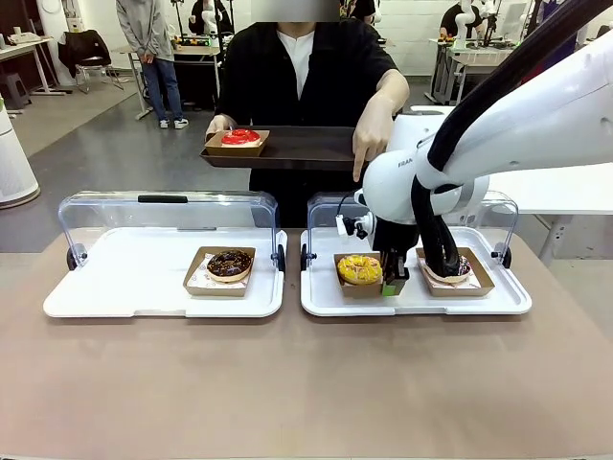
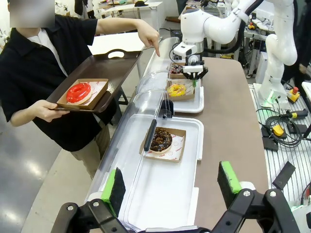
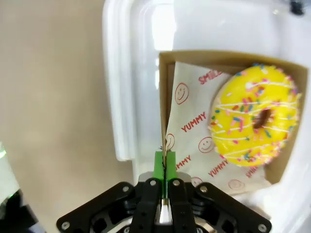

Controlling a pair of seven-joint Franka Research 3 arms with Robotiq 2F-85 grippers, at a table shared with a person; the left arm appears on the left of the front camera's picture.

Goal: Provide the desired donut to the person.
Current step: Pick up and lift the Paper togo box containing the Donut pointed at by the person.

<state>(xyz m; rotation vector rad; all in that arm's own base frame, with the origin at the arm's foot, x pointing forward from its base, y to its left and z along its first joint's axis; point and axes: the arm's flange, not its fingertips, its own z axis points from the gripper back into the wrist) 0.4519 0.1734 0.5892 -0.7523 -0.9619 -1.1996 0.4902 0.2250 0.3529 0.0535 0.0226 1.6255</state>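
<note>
Right pincer clamps the side wall of the box holding the yellow donut, toward the white tray's left edge. Left pincer hangs wide open. The person's hand points down.

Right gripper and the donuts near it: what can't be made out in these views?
1. Front view: the right arm covers most of the dark donut, so its topping is unreadable.
2. Front view: the right gripper hides with its own body where its pads meet the box.
3. Right wrist view: the yellow donut covers part of the paper and its print.
</note>
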